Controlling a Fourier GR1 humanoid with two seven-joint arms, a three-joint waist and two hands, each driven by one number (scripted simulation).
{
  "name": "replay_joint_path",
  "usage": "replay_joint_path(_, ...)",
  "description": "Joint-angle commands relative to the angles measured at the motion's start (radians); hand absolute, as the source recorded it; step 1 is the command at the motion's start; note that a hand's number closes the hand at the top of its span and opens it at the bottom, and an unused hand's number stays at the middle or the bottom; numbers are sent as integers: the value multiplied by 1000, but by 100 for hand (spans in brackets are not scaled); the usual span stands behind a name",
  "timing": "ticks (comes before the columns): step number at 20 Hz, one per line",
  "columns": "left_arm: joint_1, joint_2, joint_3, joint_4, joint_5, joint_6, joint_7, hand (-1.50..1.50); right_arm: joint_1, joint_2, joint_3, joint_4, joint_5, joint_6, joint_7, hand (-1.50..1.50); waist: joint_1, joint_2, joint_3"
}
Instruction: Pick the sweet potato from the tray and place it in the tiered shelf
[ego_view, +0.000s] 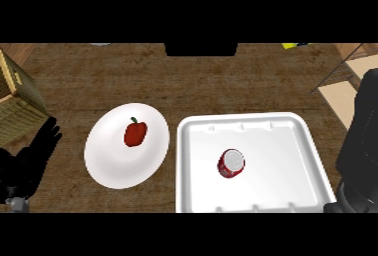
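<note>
The black left hand rests open at the left edge. The black right hand is at the right edge; I cannot tell its state. No sweet potato shows: the smooth white square tray holds a red can. Beside it, a round white plate carries a shiny red pepper. The wooden tiered shelf stands far right.

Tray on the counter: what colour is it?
White; the tray shows plainly in the head view, holding a red can.

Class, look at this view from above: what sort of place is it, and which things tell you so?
Probably a kitchen counter: a brown wood-grain worktop, a round white plate holding a red bell pepper, and a white rectangular tray.
</note>
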Motion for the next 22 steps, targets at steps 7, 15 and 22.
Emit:
replay_joint_path(7,-31,1,13,-19,2,-4,43,0,-148,-126,-185,119,25,220,5,150,5,5,1)
replay_joint_path(15,-49,4,29,5,3,-30,51,0,-95,-208,-208,192,98,206,-50,150,7,7,1)
replay_joint_path(22,-30,-14,37,-1,-27,-22,12,0,-4,-281,-341,311,6,29,-138,150,14,10,2)
